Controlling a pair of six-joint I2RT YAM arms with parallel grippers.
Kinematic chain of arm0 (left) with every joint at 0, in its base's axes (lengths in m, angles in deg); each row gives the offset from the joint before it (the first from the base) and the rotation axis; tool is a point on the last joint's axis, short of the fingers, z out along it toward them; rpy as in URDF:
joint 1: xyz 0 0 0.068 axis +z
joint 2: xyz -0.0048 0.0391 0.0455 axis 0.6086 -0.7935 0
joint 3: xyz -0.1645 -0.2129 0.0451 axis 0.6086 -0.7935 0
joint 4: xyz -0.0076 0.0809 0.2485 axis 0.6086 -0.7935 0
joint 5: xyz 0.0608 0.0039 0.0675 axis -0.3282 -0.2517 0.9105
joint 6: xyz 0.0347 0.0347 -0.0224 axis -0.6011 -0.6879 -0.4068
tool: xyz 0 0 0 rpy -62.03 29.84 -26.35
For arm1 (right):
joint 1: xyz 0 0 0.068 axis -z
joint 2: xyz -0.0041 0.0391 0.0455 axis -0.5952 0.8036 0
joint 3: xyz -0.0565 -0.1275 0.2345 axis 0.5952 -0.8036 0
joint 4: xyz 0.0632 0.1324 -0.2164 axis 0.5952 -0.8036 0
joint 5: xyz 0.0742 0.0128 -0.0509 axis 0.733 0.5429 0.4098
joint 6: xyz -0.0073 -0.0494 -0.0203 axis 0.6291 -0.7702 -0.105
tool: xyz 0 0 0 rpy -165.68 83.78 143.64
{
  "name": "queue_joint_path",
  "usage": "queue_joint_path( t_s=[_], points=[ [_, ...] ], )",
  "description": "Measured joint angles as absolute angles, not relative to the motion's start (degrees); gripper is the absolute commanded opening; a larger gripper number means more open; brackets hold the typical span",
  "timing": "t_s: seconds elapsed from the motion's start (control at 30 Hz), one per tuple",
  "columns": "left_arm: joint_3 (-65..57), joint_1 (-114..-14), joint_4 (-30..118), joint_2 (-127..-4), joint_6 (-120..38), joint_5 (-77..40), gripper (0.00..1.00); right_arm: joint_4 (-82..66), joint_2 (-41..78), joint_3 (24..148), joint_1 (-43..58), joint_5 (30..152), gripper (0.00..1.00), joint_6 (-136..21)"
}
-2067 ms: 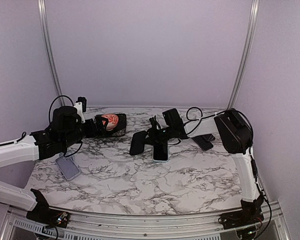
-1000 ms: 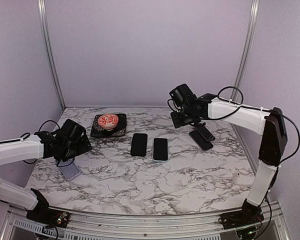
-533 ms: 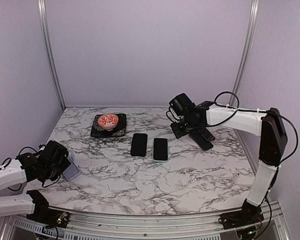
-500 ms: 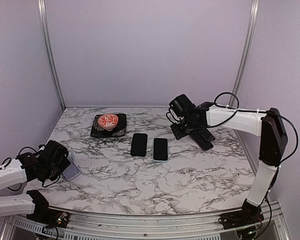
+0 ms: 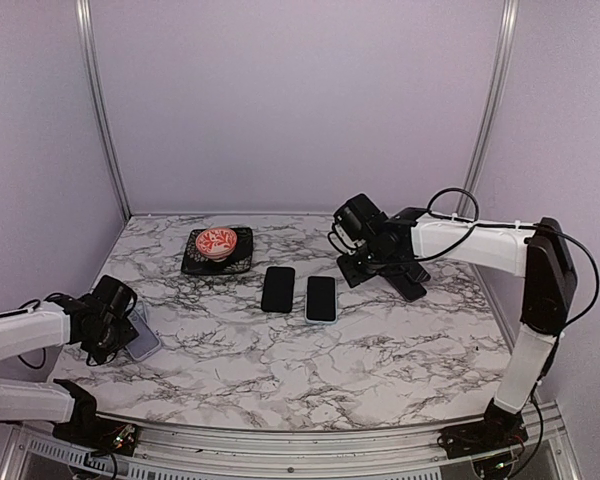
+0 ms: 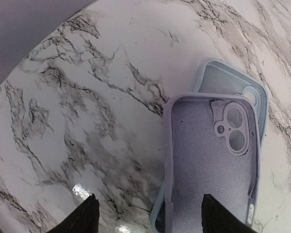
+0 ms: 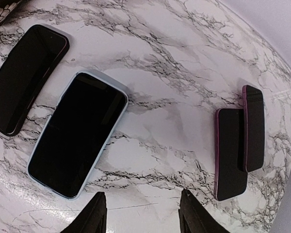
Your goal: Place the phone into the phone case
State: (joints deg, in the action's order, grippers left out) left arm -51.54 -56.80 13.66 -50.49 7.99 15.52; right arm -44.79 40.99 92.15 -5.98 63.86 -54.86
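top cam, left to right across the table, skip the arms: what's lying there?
stacked empty phone cases → black tray with red bowl on it → black phone → phone with a light-blue edge → two dark phones, partly under the right arm

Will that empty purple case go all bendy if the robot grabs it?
Probably a little: the purple case is an empty, thin-walled shell, so likely light and flexible. Pushed, it may slide off the blue case beneath.
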Motion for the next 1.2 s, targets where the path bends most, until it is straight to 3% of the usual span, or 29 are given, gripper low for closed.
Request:
queue_joint_path(
  t_s=[0.07,0.23,0.43,0.9,1.07,1.2],
  points=[
    [-51.5,-56.6,15.2,-51.7,6.8,14.5,0.71,-45.4,40.7,92.2,-6.0,63.8,0.49,-54.9],
    [-50.7,-55.4,19.0,-56.7,4.8,13.0,0.51,-46.5,39.6,92.0,-6.0,63.6,0.49,-55.2],
    [-48.5,-54.7,22.9,-62.1,4.1,13.5,0.0,-47.5,38.7,92.0,-6.0,62.8,0.49,-57.0],
    [-46.2,-55.9,14.7,-50.9,4.4,12.9,0.0,-47.6,38.8,93.6,-4.8,61.7,0.5,-62.3],
    [-36.2,-70.4,12.4,-52.4,5.4,14.0,0.0,-46.2,38.6,93.5,-1.6,64.3,0.51,-62.1],
    [-23.6,-85.8,12.4,-65.5,7.4,14.6,0.0,-45.0,37.5,91.7,0.6,66.0,0.52,-61.4]
  ],
)
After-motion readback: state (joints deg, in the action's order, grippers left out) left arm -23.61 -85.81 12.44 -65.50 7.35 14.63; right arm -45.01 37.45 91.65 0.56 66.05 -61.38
